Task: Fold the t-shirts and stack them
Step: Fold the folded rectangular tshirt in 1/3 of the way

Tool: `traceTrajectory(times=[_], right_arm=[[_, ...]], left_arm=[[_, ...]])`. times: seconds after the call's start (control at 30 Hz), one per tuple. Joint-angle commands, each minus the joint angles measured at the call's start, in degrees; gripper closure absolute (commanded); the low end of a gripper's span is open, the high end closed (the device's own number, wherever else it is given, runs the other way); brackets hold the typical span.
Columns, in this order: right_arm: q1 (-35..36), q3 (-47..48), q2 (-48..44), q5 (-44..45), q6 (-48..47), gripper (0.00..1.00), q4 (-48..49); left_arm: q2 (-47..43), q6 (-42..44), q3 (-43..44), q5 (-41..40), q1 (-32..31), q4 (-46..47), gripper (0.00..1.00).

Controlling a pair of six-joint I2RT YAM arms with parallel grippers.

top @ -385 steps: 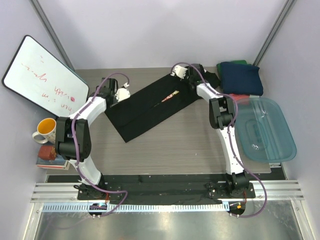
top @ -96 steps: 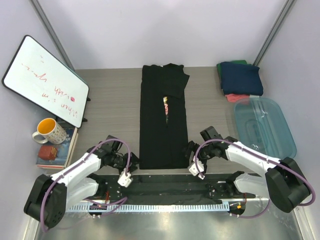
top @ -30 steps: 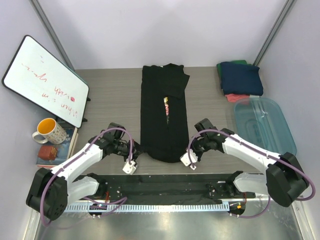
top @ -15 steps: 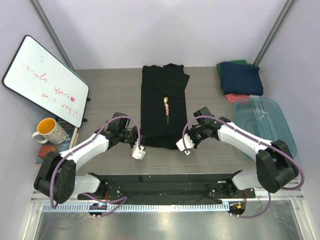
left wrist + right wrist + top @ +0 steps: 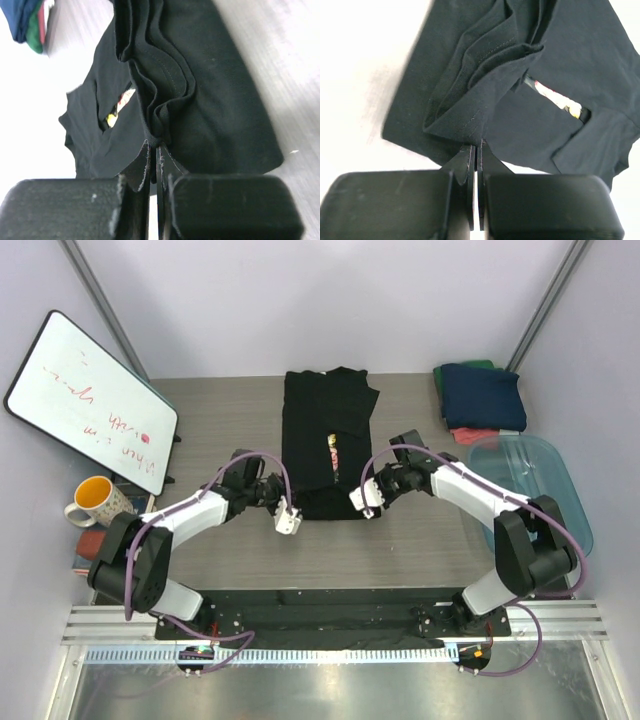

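Up close, the left gripper (image 5: 154, 150) and right gripper (image 5: 476, 150) are each pinching the black t-shirt's (image 5: 210, 90) bunched edge tight. From above, it is lying mid-table (image 5: 230, 430). Folded t-shirts (image 5: 482, 395) and a blue tub (image 5: 530, 495) are sitting right.

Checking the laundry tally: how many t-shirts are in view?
4: the black t-shirt mid-table; the navy t-shirt, green t-shirt and coral-red t-shirt stacked at the far right. The stack may hide more.

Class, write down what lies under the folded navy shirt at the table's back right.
A green shirt peeks out at the far edge of the navy shirt, a coral-red one at its near edge. The navy shirt covers most of both, hiding their order.
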Motion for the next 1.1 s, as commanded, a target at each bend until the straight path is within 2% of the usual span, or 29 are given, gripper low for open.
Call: traceTrajectory(times=[0.0,0.17,0.57,1.07], right_arm=[[-1.2,3.97,2.16,0.57,0.61,0.99,4.09],[-1.64,5.38,5.24,0.83,0.87,0.99,6.03],[-3.22,10.21,11.74,1.98,2.72,0.99,12.71],[-5.15,19.35,20.53,3.47,3.6,0.99,14.21]], left_arm=[[3.16,-3.21,3.41,-0.74,1.0,7.1,1.0],[6.6,-6.19,5.95,-1.71,2.32,12.29,1.0],[13.19,-8.04,11.06,-1.8,5.13,15.63,1.0],[21.54,-9.8,17.73,-2.24,6.54,20.98,1.0]])
